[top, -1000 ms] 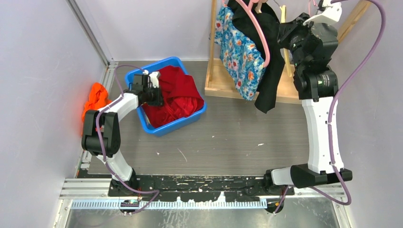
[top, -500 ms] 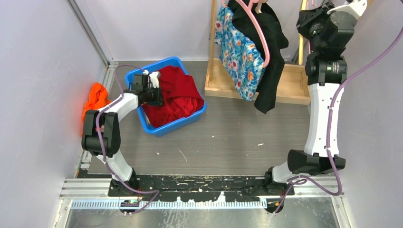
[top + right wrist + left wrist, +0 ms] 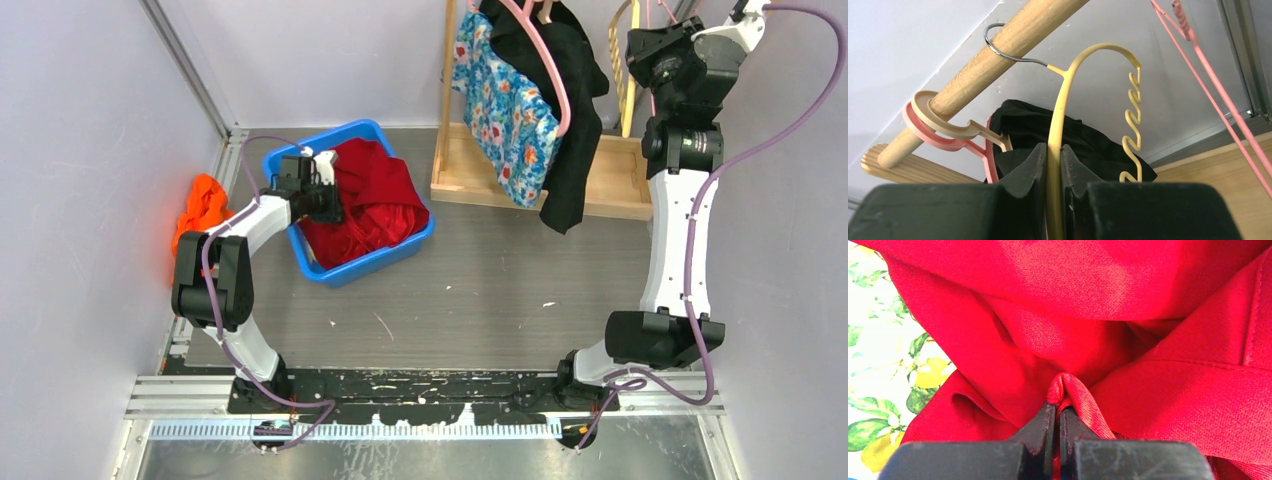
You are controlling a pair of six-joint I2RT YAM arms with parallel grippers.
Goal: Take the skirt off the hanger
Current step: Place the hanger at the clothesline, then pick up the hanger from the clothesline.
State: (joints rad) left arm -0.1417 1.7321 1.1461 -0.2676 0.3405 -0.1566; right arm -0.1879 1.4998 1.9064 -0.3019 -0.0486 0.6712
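The red skirt [image 3: 372, 198] lies bunched in the blue basket [image 3: 398, 256] at the left. My left gripper [image 3: 325, 200] is shut on a fold of the skirt [image 3: 1128, 315], with the cloth pinched between its tips [image 3: 1058, 407]. The yellow hanger [image 3: 1062, 100] is bare, and its metal hook sits over the wooden rod [image 3: 998, 50]. My right gripper [image 3: 1054, 150] is shut on the hanger's arm. From above, that right gripper [image 3: 640, 38] is high at the back right by the yellow hanger [image 3: 622, 62].
A blue floral garment [image 3: 505, 115] and a black garment [image 3: 572, 130] hang on the rack from a pink hanger [image 3: 548, 70]. The rack's wooden base [image 3: 590, 192] stands behind. An orange cloth [image 3: 203, 205] lies by the left wall. Lemon-print fabric [image 3: 883, 355] shows under the skirt.
My right arm has swung from beside the black garment to the right and back, carrying the yellow hanger. The black garment has swayed a little. The left arm has not moved.
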